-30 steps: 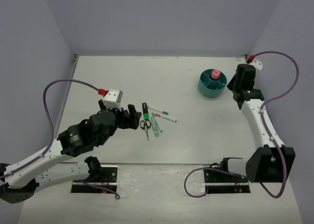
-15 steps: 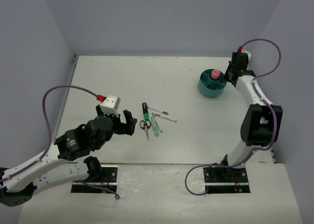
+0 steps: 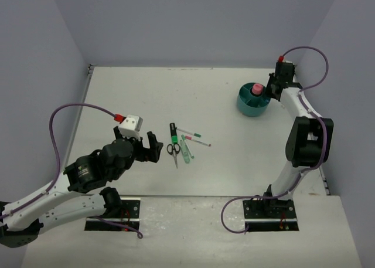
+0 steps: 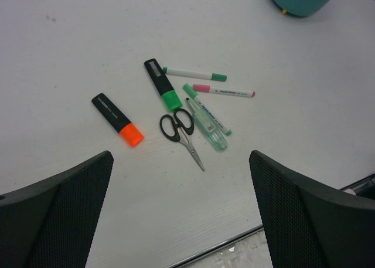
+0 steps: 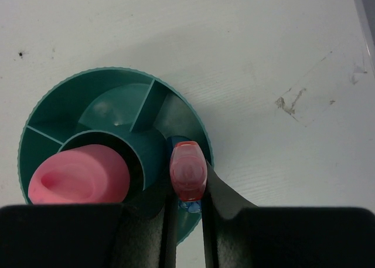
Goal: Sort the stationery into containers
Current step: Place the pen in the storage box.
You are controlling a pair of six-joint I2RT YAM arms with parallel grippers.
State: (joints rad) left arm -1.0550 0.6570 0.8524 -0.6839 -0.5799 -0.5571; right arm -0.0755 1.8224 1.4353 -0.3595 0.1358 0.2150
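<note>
Right end effector (image 5: 187, 197) is holding the pink plastic highlighter (image 5: 187, 169) clamped in the round teal plastic organizer's (image 5: 111, 107) 3 o'clock ring compartment, likely needing release next, while the left end effector (image 3: 152, 148) is hovering with fingers apart.

A white surface (image 3: 146, 92) seen from above. Near its centre lies a loose cluster of stationery. A green highlighter (image 4: 163, 84) with a black body lies there, with black-handled scissors (image 4: 180, 130) just beside its cap, toward 6 o'clock. A green-capped white pen (image 4: 194, 75) and a pink-capped white pen (image 4: 224, 91) lie toward 3 o'clock. A green-tipped pen (image 4: 205, 111) lies alongside the scissors. An orange highlighter (image 4: 117, 119) lies apart toward 9 o'clock. A round teal desk organizer (image 3: 252, 108) stands at 2 o'clock.
</note>
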